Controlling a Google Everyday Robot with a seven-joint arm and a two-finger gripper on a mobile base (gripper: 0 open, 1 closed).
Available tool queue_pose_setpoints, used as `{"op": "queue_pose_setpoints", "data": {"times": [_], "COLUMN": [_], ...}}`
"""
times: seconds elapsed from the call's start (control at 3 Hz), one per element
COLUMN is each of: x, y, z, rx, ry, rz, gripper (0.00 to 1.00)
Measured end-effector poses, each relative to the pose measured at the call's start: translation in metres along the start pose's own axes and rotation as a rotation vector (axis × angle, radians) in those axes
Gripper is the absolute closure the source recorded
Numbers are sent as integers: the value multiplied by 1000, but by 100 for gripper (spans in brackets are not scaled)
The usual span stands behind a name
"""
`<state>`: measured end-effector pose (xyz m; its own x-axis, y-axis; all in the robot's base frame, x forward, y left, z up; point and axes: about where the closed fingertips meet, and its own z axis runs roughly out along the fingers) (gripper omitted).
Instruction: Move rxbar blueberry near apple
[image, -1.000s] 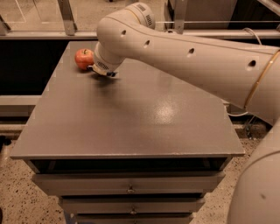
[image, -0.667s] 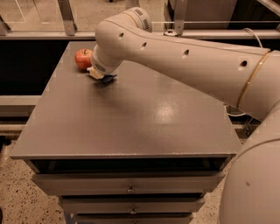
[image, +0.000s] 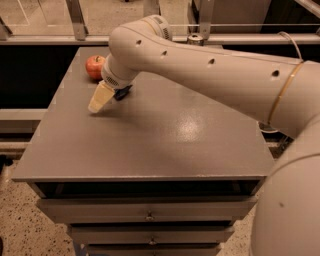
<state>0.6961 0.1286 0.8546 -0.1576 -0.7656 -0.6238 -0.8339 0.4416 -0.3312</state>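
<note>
The apple (image: 94, 67) sits at the far left corner of the grey tabletop (image: 165, 145). The robot's white arm (image: 210, 70) reaches across from the right, and its hand (image: 102, 98) hangs just in front of the apple and slightly to its right, pointing down at the tabletop. A dark blue sliver of the snack bar (image: 123, 92) shows under the wrist, near the apple on its right-front side and apart from it. Most of the bar is hidden by the wrist. The hand is open and is not grasping the bar.
</note>
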Motion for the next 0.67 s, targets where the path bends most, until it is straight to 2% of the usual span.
{"op": "queue_pose_setpoints", "data": {"times": [0.33, 0.67], "x": [18, 28], "y": [-11, -15], "z": [-24, -67], "rx": [-14, -34], "ry": [-15, -73], "rz": [50, 82], "gripper": [0, 0]}}
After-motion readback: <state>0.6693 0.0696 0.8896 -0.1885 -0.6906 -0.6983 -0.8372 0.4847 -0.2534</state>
